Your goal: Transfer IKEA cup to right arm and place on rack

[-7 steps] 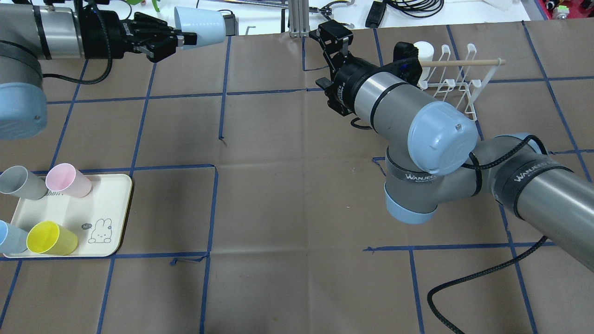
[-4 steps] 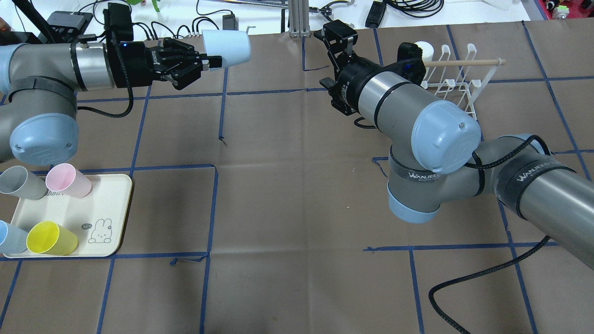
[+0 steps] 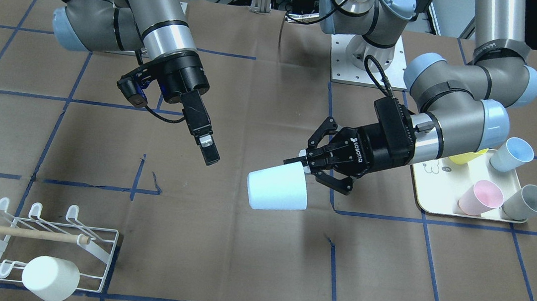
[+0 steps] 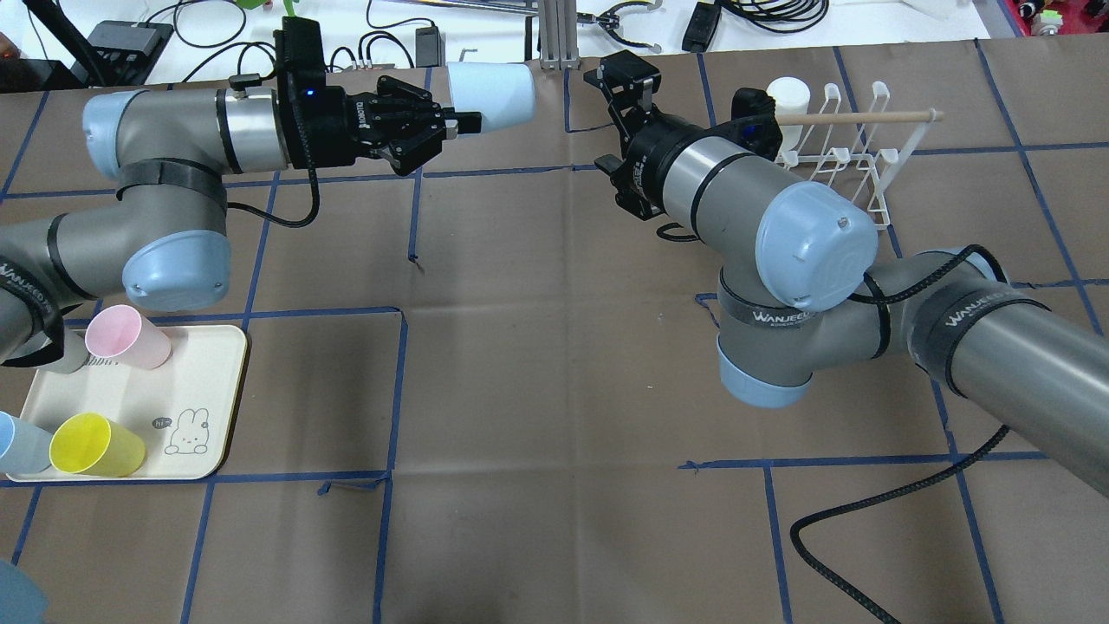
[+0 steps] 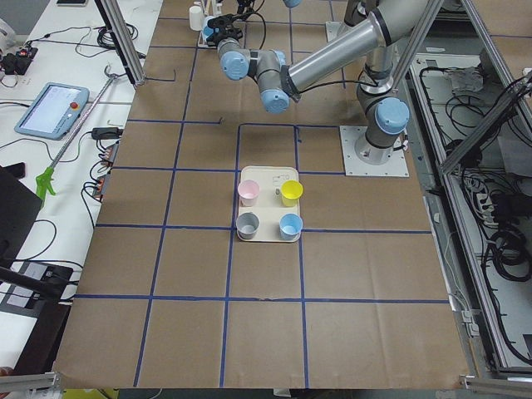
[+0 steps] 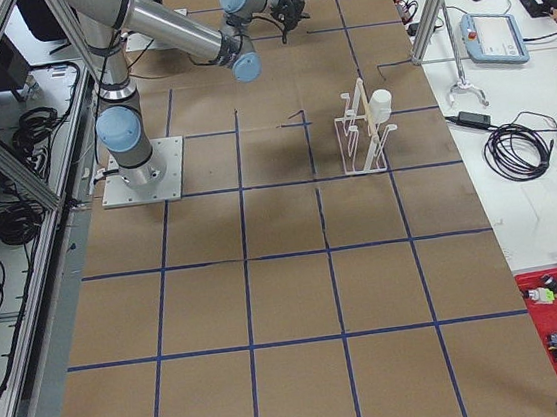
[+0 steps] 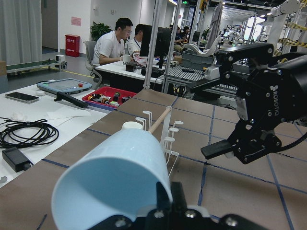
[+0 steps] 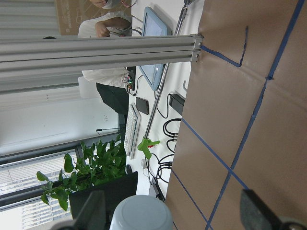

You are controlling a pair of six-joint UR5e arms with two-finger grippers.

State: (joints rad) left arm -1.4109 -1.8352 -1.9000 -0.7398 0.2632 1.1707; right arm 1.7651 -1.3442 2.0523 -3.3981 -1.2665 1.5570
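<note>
Left pincer point(image 4: 457, 124) with cup point(image 4: 489, 85) nearer right pincer point(image 4: 625, 80)

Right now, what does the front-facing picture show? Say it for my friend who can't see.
The left gripper holds a pale blue cup sideways in the air, near the right gripper. A rack with one white cup sits at bottom left; more cups stand on a tray at right.

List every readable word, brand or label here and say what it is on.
"ROBOTIQ": left gripper, which holds the pale blue cup.
"ROBOTIQ": right gripper, in the left wrist view.
"WANJEED": right arm's black bands.
Small print on the tray by the rabbit drawing: too small to read.
</note>
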